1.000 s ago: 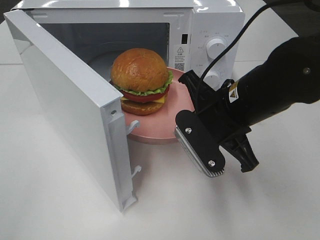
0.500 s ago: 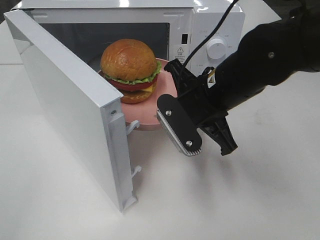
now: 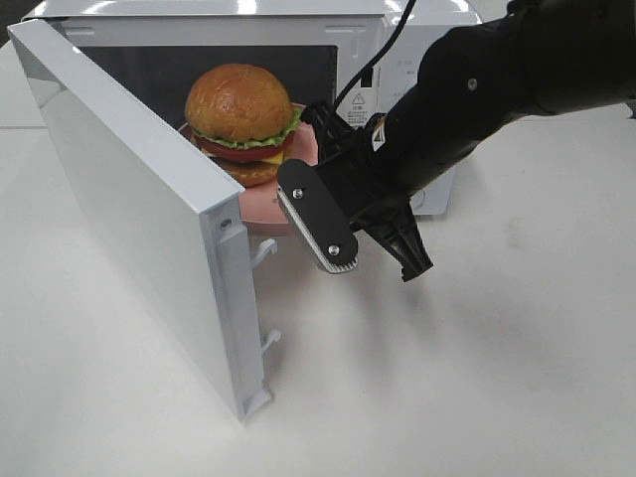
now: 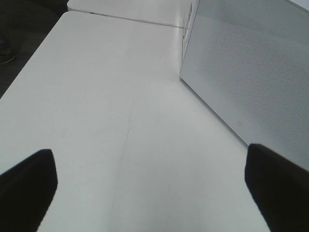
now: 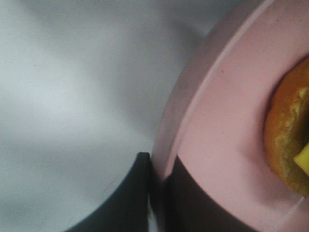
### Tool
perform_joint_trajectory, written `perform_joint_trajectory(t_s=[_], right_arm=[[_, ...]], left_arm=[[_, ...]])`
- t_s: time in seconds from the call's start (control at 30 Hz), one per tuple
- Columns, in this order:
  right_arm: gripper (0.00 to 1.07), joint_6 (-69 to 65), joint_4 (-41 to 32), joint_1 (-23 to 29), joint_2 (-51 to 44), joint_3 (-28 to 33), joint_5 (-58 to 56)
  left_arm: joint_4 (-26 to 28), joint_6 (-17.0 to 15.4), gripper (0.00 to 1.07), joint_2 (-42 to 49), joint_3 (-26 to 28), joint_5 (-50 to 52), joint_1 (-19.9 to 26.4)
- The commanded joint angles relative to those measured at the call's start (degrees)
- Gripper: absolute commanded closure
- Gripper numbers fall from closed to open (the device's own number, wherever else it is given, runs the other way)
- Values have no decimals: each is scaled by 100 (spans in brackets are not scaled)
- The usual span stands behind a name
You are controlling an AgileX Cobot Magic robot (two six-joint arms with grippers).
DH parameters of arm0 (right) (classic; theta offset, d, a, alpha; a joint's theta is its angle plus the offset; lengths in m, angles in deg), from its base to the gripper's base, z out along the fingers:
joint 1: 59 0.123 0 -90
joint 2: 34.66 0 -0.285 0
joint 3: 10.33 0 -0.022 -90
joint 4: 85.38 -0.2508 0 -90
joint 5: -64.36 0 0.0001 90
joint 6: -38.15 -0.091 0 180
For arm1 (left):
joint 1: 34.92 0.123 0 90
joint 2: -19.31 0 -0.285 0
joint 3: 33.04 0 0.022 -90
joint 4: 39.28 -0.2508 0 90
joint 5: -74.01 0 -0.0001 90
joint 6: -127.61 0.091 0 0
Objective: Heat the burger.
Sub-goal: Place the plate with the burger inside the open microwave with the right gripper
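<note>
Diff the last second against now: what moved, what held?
The right gripper, shut throughout on the rim of the pink plate, carried the plate and the burger up and left in the high view, deeper into the microwave. Nothing was grabbed or released. The microwave door stayed open in the same place. The left gripper is open beside the microwave; no earlier view shows it.
</note>
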Motion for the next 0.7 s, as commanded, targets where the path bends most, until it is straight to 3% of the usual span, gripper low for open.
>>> perform_joint_trajectory(t_s=[0.03, 0.7], right_arm=[[107, -327, 201, -17, 115, -332, 218], [107, -544, 321, -17, 1117, -1581, -86]], left_arm=[[23, -6, 9, 126, -17, 52, 23], [23, -6, 9, 126, -17, 52, 23]])
